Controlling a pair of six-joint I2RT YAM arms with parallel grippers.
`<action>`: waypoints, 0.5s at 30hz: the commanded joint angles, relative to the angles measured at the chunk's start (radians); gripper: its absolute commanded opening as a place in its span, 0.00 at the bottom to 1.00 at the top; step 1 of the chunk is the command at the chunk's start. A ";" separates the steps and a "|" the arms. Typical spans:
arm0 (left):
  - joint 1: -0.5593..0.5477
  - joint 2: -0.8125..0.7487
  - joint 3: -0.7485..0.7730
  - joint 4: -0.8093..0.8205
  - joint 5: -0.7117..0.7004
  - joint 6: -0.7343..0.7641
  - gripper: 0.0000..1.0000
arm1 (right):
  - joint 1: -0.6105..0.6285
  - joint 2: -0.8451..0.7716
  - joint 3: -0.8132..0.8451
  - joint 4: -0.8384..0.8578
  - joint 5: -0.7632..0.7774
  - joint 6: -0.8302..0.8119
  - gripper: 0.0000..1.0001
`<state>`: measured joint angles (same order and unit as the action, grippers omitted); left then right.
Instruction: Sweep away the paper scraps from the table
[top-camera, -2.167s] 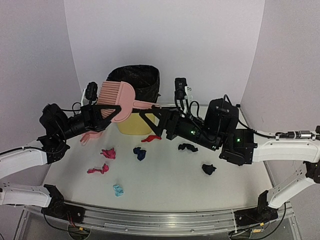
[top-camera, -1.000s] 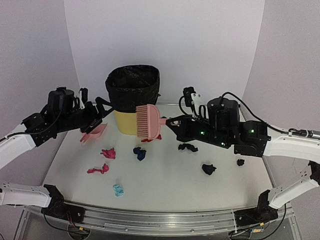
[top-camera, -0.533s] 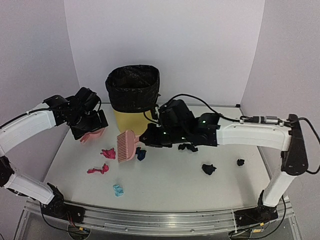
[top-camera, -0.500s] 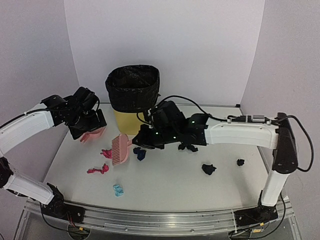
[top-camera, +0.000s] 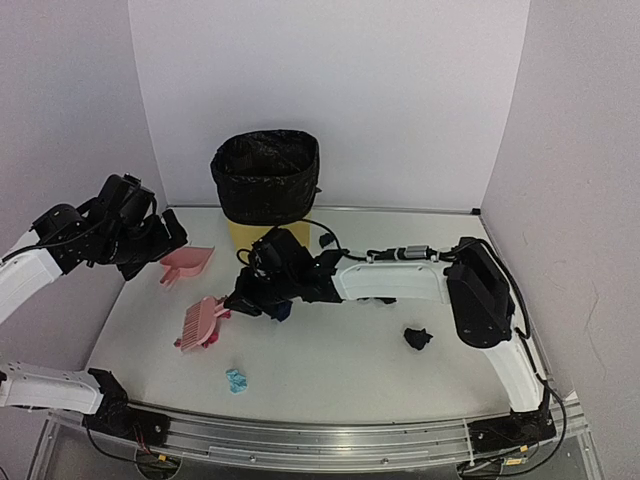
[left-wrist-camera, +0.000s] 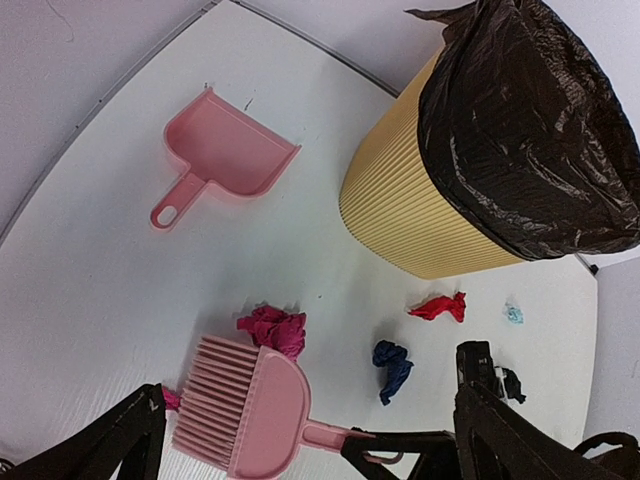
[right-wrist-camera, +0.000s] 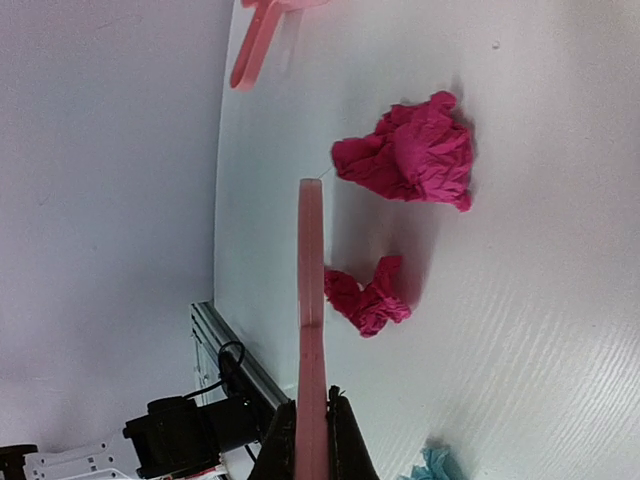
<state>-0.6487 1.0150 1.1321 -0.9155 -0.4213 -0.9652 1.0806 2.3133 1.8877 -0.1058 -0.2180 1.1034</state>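
Observation:
My right gripper (top-camera: 243, 298) is shut on the handle of the pink brush (top-camera: 202, 324), whose comb edge rests low at the table's (top-camera: 340, 375) front left. In the right wrist view the brush (right-wrist-camera: 311, 290) shows edge-on, beside two pink paper scraps (right-wrist-camera: 410, 152) (right-wrist-camera: 368, 298). A light blue scrap (top-camera: 236, 380) lies nearer the front and a black one (top-camera: 418, 338) to the right. The left wrist view shows a pink wad (left-wrist-camera: 272, 328), a navy scrap (left-wrist-camera: 392, 365) and a red scrap (left-wrist-camera: 438, 306). My left gripper (top-camera: 168, 236) hangs open and empty above the pink dustpan (top-camera: 187, 264).
A yellow bin (top-camera: 265, 190) lined with a black bag stands at the back, just behind the dustpan and brush. My right arm (top-camera: 400, 283) stretches across the table's middle. A metal rail (top-camera: 300, 435) runs along the front edge. White walls close in the left, back and right.
My right arm has swung the brush left and down to the table beside the pink scraps. My left gripper has moved left and down, now open.

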 joint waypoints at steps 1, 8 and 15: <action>0.001 0.019 -0.017 0.037 0.019 0.019 1.00 | -0.052 -0.035 -0.072 0.026 0.027 0.058 0.00; 0.000 0.071 -0.009 0.071 0.034 0.044 1.00 | -0.141 -0.231 -0.371 -0.023 0.078 0.052 0.00; 0.001 0.097 -0.014 0.102 0.051 0.065 1.00 | -0.191 -0.523 -0.638 -0.127 0.175 -0.037 0.00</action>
<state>-0.6491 1.1031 1.1172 -0.8568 -0.3830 -0.9292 0.9034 1.9458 1.3532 -0.1121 -0.1438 1.1171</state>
